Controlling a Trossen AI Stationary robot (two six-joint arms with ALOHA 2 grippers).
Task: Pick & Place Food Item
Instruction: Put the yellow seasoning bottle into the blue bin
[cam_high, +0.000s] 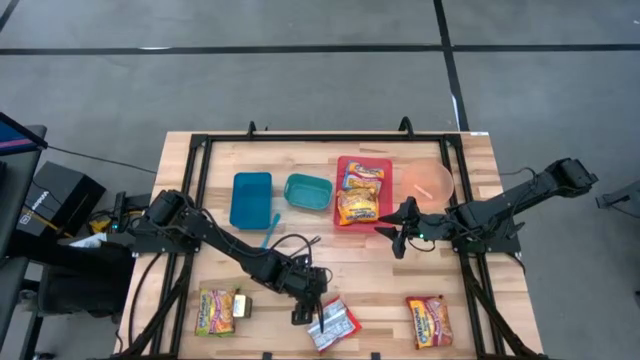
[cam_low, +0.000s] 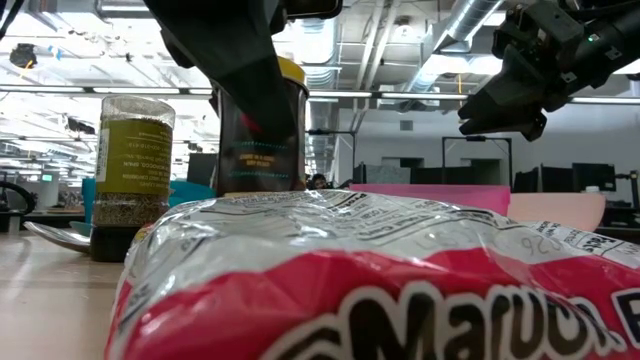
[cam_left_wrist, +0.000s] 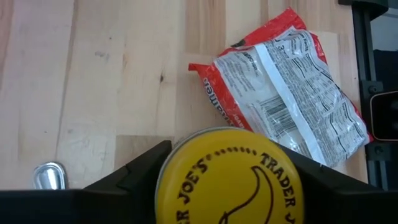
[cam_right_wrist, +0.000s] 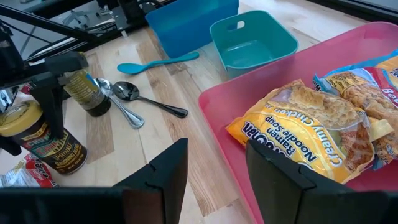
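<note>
A jar with a yellow lid (cam_left_wrist: 229, 180) stands upright on the wooden table, near its front edge at the centre. My left gripper (cam_high: 303, 303) comes down over it, one finger on each side of the lid. A red and silver noodle packet (cam_left_wrist: 286, 87) lies flat just in front of the jar. My right gripper (cam_right_wrist: 217, 163) hangs open above the table beside the pink tray (cam_high: 345, 170), with nothing between its fingers. Two noodle packets (cam_right_wrist: 305, 134) lie in that tray. My left gripper has the jar's top between its two fingers, one finger (cam_left_wrist: 146, 165) against each side of the yellow lid's rim (cam_left_wrist: 166, 163). The fingers come from above, slanting down. The jar stands upright with its base on the table (cam_right_wrist: 62, 163).
A spice jar (cam_right_wrist: 87, 93), two metal spoons (cam_right_wrist: 134, 99) and a teal spoon (cam_right_wrist: 155, 60) lie close behind the jar. Farther back stand a blue box (cam_high: 251, 198), a teal tub (cam_high: 308, 191) and a pink bowl (cam_high: 428, 182). Noodle packets lie at the front left (cam_high: 217, 310) and front right (cam_high: 428, 320).
</note>
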